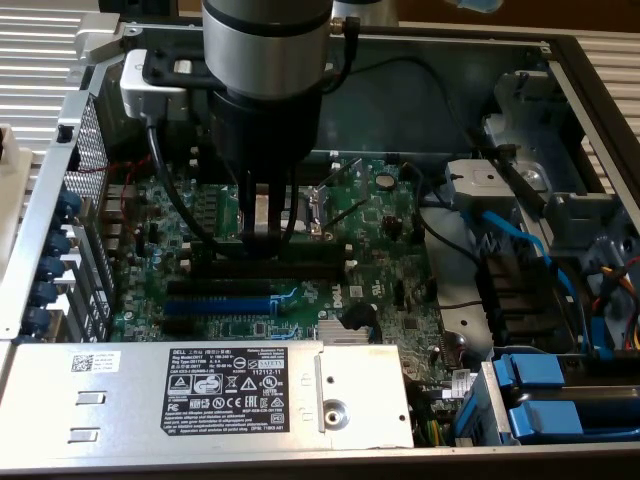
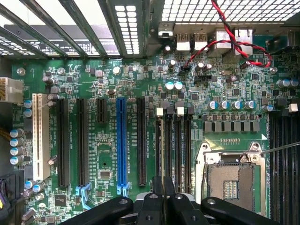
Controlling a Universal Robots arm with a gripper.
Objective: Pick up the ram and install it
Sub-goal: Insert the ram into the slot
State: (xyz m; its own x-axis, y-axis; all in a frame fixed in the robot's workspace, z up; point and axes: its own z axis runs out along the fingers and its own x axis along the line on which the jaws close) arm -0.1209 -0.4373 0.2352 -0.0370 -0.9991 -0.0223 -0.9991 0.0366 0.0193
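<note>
1. Inside an open computer case, the robot arm's gripper (image 1: 265,228) hangs directly over the black memory slots (image 1: 310,268), with its fingertips down close to them.
2. The fingers are drawn almost fully together. Whether anything is pinched between them cannot be told.
3. The ram cannot be picked out with certainty. In the wrist view a thin dark edge runs along the memory slots from under the fingertips, and it could be either the stick or a bare slot.
4. The blue expansion slot (image 1: 215,300) lies near the memory slots on one side, and the processor socket (image 1: 325,210) sits just beside them on the other.
5. Beyond the blue slot from the memory slots sits a grey power supply (image 1: 200,385) with a dark label.
</note>
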